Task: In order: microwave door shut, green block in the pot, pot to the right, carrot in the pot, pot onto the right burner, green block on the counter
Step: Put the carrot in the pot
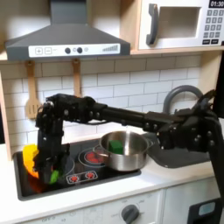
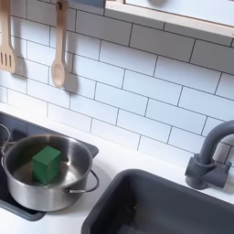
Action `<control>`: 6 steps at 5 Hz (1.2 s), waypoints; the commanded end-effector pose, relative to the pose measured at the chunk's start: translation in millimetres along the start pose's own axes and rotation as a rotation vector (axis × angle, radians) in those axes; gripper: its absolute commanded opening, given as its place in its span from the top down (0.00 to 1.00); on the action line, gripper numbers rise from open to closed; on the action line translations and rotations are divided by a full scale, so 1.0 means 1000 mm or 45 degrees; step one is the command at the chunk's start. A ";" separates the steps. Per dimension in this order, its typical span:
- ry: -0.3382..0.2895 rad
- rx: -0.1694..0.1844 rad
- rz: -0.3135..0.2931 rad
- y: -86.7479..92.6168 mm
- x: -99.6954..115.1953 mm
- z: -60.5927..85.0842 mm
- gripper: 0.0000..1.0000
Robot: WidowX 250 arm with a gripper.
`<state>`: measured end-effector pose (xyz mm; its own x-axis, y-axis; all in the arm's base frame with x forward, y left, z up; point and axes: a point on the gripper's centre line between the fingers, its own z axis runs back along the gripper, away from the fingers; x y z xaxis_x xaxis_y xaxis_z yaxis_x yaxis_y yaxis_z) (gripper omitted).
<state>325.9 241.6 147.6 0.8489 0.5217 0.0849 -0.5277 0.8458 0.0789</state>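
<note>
Shiny steel pot (image 2: 46,174) holds cube-shaped green block (image 2: 47,164).

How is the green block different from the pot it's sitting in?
The green block is a small, matte, bright green cube; the pot is round, shiny steel and much bigger. The block is solid with flat faces, while the pot is hollow, open-topped, with a side handle. Both are resting on the right side of the black cooktop.

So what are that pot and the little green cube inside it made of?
The pot looks like polished steel: shiny grey walls with bright highlights and reflections. The green block has flat, matte, even colour, so probably painted wood or plastic; the pictures can't settle which.
</note>
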 end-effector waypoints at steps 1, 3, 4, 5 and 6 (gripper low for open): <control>-0.028 -0.023 -0.171 -0.031 -0.014 0.016 1.00; -0.113 -0.050 -0.262 -0.032 -0.028 0.050 1.00; -0.143 -0.117 -0.349 -0.048 -0.036 0.066 1.00; -0.133 -0.180 -0.467 -0.078 -0.048 0.075 1.00; -0.105 -0.224 -0.543 -0.104 -0.058 0.076 1.00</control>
<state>328.0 116.0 211.1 0.9797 0.1157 0.1638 -0.1099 0.9930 -0.0440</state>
